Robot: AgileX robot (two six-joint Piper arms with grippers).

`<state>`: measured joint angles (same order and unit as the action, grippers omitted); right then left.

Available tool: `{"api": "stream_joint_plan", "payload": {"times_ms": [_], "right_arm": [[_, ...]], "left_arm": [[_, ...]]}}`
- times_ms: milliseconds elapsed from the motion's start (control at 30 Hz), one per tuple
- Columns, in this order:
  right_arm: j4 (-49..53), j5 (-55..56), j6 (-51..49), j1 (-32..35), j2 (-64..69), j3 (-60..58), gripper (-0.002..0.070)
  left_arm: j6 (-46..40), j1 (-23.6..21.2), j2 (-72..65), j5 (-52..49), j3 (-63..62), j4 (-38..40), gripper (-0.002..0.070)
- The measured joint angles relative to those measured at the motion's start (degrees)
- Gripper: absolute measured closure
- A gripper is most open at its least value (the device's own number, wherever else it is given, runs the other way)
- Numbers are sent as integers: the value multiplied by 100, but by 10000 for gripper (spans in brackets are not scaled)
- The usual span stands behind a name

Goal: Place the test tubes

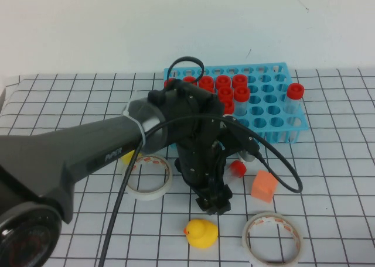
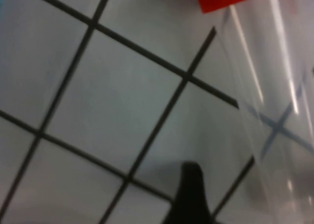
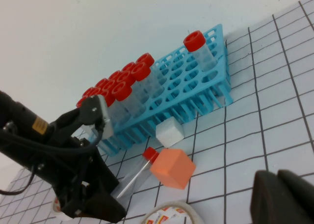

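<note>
A clear test tube with a red cap (image 1: 237, 168) lies flat on the gridded table, in front of the blue rack (image 1: 275, 123). My left gripper (image 1: 214, 202) hangs low right beside its clear end and is open. In the left wrist view the test tube (image 2: 265, 86) lies very close, next to one dark finger (image 2: 190, 189); the other finger is out of frame. The rack holds several red-capped tubes (image 1: 225, 85) at its left and one tube (image 1: 295, 94) alone at its right. My right gripper (image 3: 282, 194) hovers above the table, shut and empty.
An orange cube (image 1: 263, 185) sits just right of the lying tube, and a white cube (image 3: 170, 131) stands by the rack. A yellow duck (image 1: 201, 233) and two tape rolls (image 1: 147, 176) (image 1: 273, 238) lie near the front. The left arm's cable loops over the rack.
</note>
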<state>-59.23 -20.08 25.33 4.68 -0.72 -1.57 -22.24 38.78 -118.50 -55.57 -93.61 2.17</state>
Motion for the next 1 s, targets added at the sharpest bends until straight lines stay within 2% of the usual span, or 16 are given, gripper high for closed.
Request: {"api": "stream_joint_plan", "payload": {"times_ms": [133,233,300,500,600,800,1000], "right_arm": [[0,0,25,0,0,0,678],[0,0,25,0,0,0,678],[0,0,25,0,0,0,678],[0,0,25,0,0,0,678],[0,0,25,0,0,0,678],[0,-96,25,0,0,0,678],[-23,-185,48,0,0,0,678]], "left_arm": [[90,0,-54,-2,-23,-14,197],[257,32,-54,-32,-33,-29,326],[309,44,-81,-136,-107,-89,467],[299,44,113,-585,-171,-159,463],[299,44,709,-324,353,-9,463],[364,44,2553,1136,2362,112,463],[774,44,4425,3695,4469,433,463]]}}
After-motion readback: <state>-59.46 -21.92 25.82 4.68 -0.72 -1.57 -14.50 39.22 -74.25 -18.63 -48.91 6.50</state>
